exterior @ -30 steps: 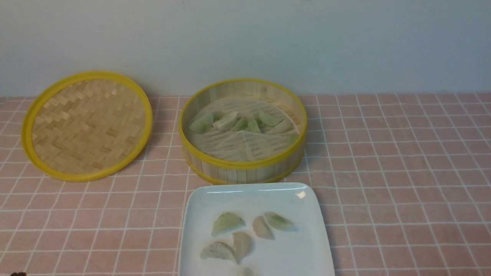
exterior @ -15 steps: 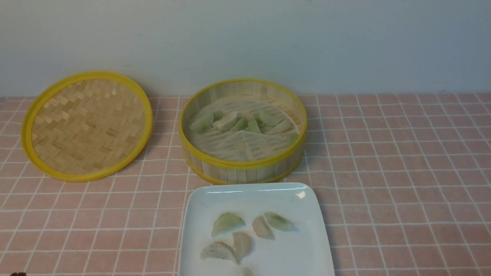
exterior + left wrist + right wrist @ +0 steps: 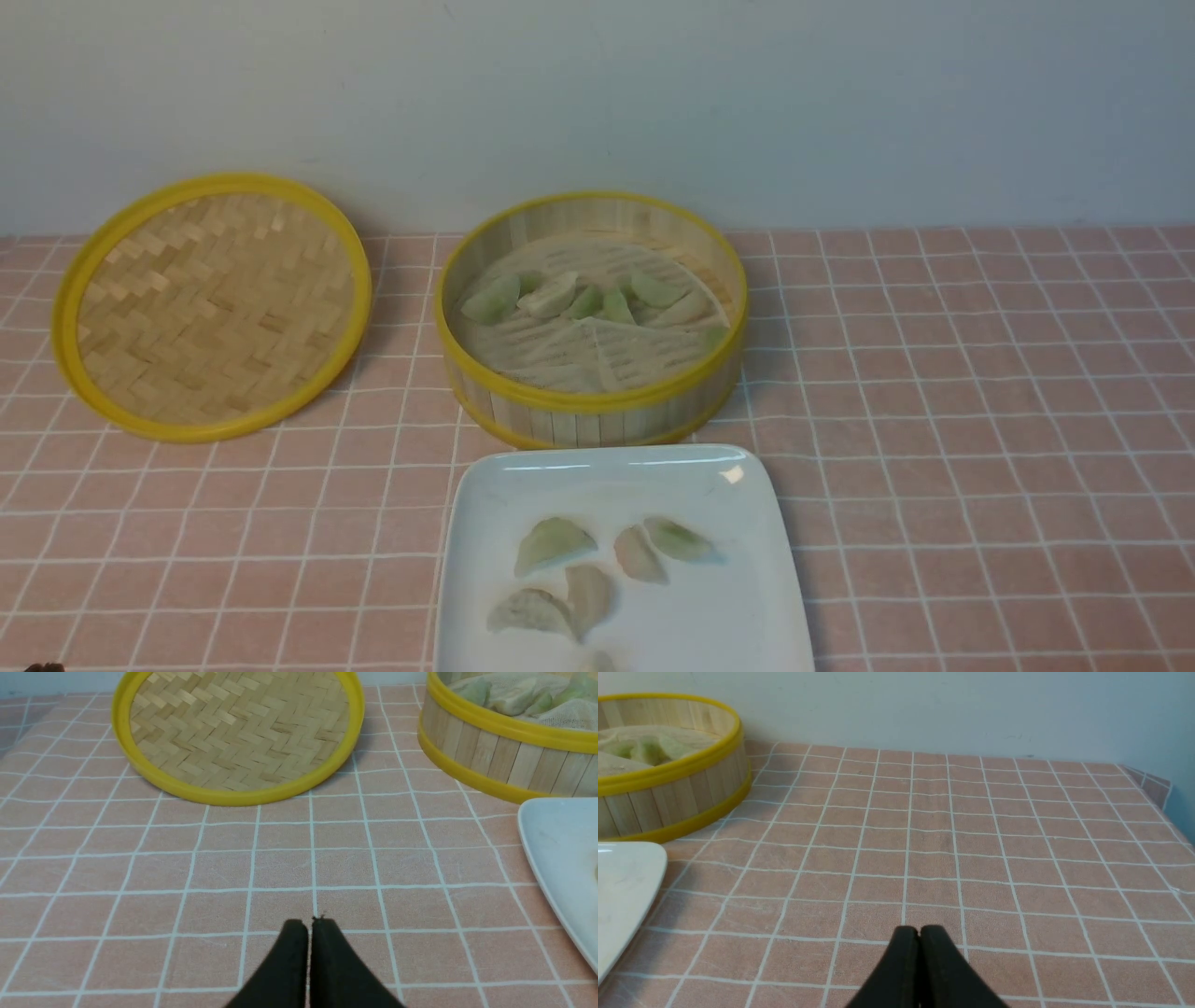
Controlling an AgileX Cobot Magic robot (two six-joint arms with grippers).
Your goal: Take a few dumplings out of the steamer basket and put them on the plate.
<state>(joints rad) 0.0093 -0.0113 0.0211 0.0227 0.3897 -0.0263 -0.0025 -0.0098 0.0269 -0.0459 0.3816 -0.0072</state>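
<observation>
Pink cloth [image 3: 934, 420] with a white grid pattern covers the work surface, with a pale wall [image 3: 597, 103] behind it. The white square plate [image 3: 709, 616] lies near the front view's lower edge, which cuts off its near side. The bamboo steamer basket [image 3: 597, 425], yellow-rimmed at top and bottom, stands just beyond the plate. The round woven lid [image 3: 219, 308] lies to the left of the basket, apart from it. The left gripper [image 3: 310, 924] is closed, fingertips together, and holds nothing. The right gripper [image 3: 919, 931] is likewise closed and unloaded. Six dumplings [image 3: 553, 544] are visible on the plate, the nearest partly cut off by the frame. Further green and whitish dumplings [image 3: 492, 300] rest inside the basket, mostly grouped across its middle; one lies near the right wall.
</observation>
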